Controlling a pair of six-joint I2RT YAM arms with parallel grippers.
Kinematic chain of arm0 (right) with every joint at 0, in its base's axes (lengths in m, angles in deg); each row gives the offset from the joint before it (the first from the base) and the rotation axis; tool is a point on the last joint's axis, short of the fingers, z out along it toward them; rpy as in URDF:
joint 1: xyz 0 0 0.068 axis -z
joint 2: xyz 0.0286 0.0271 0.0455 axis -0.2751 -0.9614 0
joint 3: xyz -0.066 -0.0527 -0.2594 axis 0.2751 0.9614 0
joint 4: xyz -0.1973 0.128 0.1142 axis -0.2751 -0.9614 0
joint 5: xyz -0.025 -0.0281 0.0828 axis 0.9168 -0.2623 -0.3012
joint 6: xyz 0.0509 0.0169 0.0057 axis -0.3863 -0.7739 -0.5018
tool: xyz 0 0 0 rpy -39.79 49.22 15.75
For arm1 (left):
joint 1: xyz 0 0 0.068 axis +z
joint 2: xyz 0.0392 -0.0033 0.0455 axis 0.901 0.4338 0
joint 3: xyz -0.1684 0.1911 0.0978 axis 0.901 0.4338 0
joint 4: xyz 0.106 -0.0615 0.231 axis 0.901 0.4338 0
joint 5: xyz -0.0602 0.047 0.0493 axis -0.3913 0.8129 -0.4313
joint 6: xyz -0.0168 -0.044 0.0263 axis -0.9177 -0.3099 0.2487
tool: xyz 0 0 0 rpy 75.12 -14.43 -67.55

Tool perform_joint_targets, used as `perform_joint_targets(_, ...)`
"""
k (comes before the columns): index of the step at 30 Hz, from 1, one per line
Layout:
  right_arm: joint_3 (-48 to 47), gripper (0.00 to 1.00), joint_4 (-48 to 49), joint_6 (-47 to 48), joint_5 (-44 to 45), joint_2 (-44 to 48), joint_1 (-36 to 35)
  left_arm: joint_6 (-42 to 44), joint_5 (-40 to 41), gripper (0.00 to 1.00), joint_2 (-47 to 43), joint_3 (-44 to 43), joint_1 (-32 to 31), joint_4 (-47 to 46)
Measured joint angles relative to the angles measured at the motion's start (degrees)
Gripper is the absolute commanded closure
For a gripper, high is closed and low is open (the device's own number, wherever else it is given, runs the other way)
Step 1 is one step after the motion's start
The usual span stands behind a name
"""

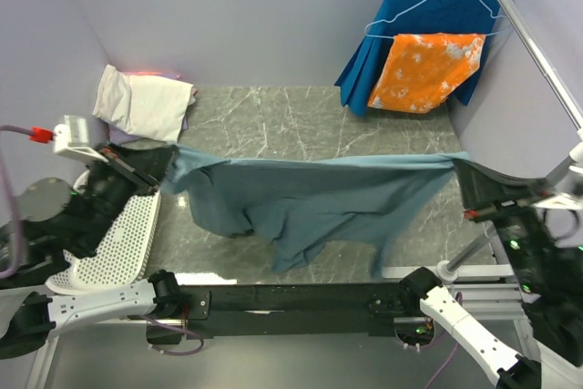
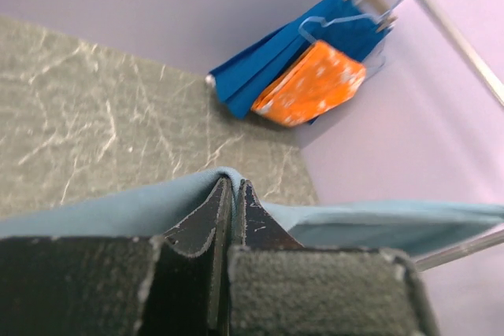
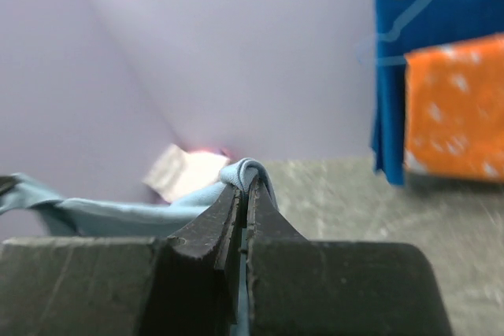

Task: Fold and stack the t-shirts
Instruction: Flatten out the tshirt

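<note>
My left gripper and right gripper clamp the dusty blue-grey cotton t-shirt by thin edges; overstretching may free one.

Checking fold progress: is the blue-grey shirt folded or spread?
Spread, not folded: the blue-grey shirt hangs stretched between the left gripper and right gripper, both shut on it.

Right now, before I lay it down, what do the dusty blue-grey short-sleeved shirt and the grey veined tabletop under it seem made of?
The dusty blue-grey shirt: soft matte fabric, probably cotton knit; it sags and drapes in loose folds, no shine. The grey veined tabletop: marble-look surface with pale veins, smooth with a faint sheen; real stone or printed laminate, I cannot tell.
</note>
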Motion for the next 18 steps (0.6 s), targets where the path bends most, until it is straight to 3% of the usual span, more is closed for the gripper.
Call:
perform_joint_targets(6, -8.4, 1.0, -0.1, 0.7, -4.4, -0.9, 0.0, 5.9, 0.9, 0.97, 2.7, -11.3, 0.0, 0.5)
perform_joint_targets(9, -9.2, 1.0, 0.1, 0.8, -4.2, -2.3, 0.0, 7.3, 3.0, 0.9, 4.3, -15.1, 0.0, 1.1)
perform_joint_targets(13, -2.9, 1.0, 1.2, 0.4, -0.2, -4.6, 0.0, 7.3, 9.8, 0.85, 5.7, -14.6, 0.0, 2.4)
perform_joint_targets(18, 9.5, 1.0, 2.5, -0.5, 8.1, -12.6, 0.0, 5.7, 18.4, 0.81, 8.0, -6.3, 0.0, 4.0)
